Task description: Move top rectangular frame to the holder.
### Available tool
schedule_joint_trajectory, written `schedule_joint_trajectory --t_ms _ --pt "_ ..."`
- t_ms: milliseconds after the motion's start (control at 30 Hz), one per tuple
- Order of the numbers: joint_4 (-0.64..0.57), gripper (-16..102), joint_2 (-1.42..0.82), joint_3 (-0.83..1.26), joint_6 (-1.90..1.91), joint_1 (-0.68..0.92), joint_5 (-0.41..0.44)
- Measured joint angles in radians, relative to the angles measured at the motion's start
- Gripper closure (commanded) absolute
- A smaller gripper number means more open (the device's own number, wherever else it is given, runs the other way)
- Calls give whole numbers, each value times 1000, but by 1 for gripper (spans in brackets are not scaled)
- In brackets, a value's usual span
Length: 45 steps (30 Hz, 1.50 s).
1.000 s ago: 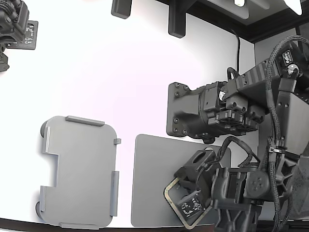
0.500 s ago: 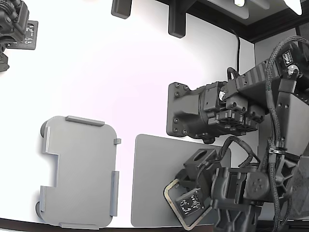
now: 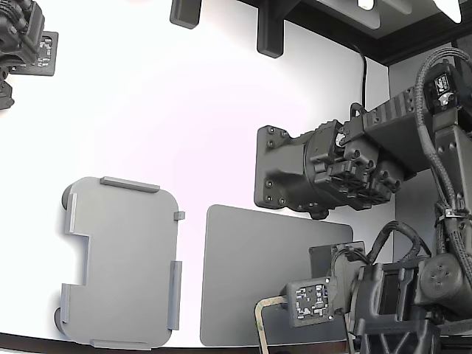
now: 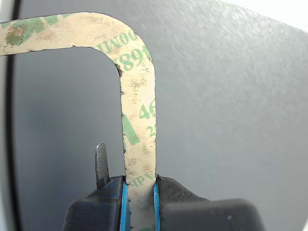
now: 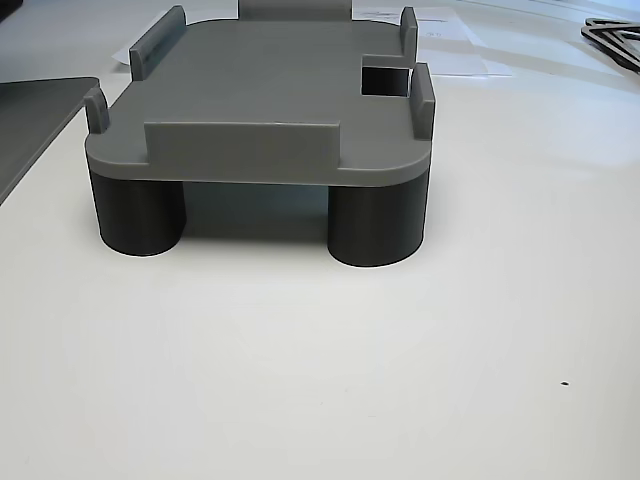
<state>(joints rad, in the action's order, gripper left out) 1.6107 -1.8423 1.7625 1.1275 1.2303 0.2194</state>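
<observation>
- The top rectangular frame is thin and tan, with green printing on it. Only bits can be read in the wrist view: "OOM", "89", "46" and a "2". The rest is cut off or worn away.
- The gripper is pinched tight on one side of this frame. A dark pad with a blue edge presses on each side of the strip.
- A small thin metal tab stands up just beside the frame, on the gripper.
- In the exterior view, one rounded corner of the frame shows near the bottom edge, over the dark grey mat. The rest of it is hidden or runs out of the picture.
- I cannot tell if the frame touches the mat or hangs just above it.
- A square black-and-white tag sits on the gripper's body. Another tag like it is on the dark machine at the exterior view's top left. That makes two tags. Their patterns are not letters.
- There is one holder, light grey, on the white table. It is at the exterior view's left, well apart from the frame.
- The holder has raised tabs along its edges and one square cut-out. In the other view, two dark round legs show under it.
- There is one dark grey mat.
</observation>
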Motion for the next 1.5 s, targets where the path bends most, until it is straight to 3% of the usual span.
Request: schedule_joint_trajectory --t_ms 300,633,800,1067,1300,1500 --pt "35 97 81 -184 393 -202 181" --pt "35 96 250 -334 879 -430 193" --pt "35 97 348 -443 1026 -531 175" --pt "35 97 468 -545 1137 -632 69" --pt "35 97 483 -517 1147 -640 -15" --pt "34 97 472 -474 1129 -640 -31"
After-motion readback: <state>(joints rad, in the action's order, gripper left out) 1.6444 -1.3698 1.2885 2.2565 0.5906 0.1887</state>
